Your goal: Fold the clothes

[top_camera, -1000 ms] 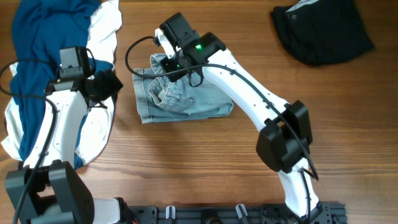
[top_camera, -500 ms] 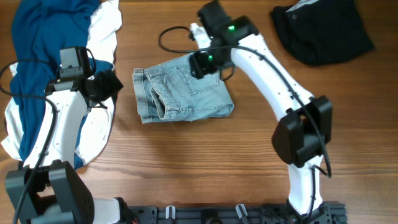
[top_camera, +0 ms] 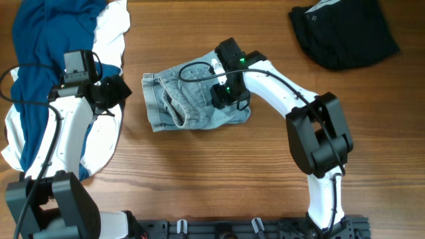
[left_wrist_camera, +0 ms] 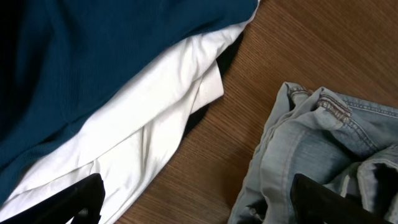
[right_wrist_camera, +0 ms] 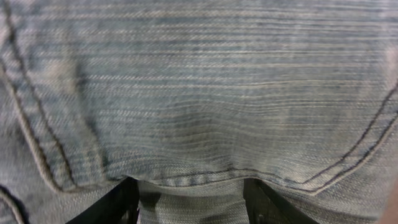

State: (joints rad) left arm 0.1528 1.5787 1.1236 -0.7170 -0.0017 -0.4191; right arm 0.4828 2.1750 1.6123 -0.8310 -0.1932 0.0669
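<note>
- The denim shorts (top_camera: 189, 99) lie near the middle of the counter (top_camera: 199, 179), bunched up and partly folded.
- They are pale blue and faded, with thick seams and a stitched pocket.
- Denim is soft but thick and a bit heavy. It likely bends, keeps a crease and does not slip much.
- The waistband or a hem edge looks like the best place to grab.
- The right hand (top_camera: 224, 98) presses down on the shorts, its fingers (right_wrist_camera: 118, 202) partly apart with denim between them.
- The left hand (top_camera: 113, 89) is wide and holds nothing, at the left by the white garment (top_camera: 106, 139).
</note>
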